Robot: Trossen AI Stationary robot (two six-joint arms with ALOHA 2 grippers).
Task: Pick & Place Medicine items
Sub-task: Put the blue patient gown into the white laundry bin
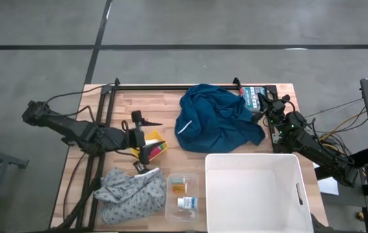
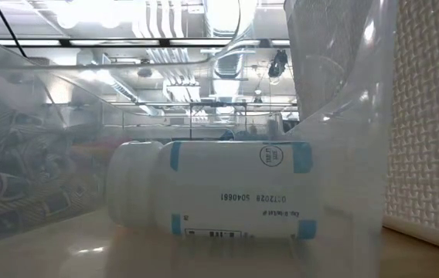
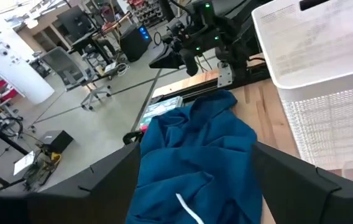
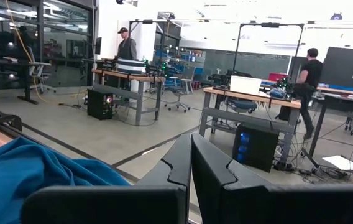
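two medicine items already lie in the small clear tray [image 1: 183,194] at the near edge of the table [image 1: 171,103], between the grey cloth [image 1: 129,191] on its left and the big white basket [image 1: 255,191] on its right: an orange-amber bottle-like item [image 1: 179,187] in the far half and a white item with blue print [image 1: 187,203] in the near half, apart from each other. seen level from the table top, that white item [image 2: 212,189] looks like a bottle lying on its side with blue bands at each end, inside clear walls. so i judge that part done. what i take to be left is the white, green and red items in the yellow open bin sitting on the table just right of my left gripper [image 1: 140,144], with a small dark and white piece [image 1: 140,167] a little nearer than it, beside the grey cloth; i cannot make out what any of them is. my left fingers stand wide apart with nothing between them, and from my own wrist i look out over the blue cloth [image 3: 198,149] toward the basket [image 3: 325,56], so the bin is not in front of me there. whether it sits between my fingers or just beside them i cannot tell from above. my right gripper [image 1: 264,102] waits at the far right corner, beyond the blue cloth, its fingers [image 4: 164,168] pressed together and holding nothing.
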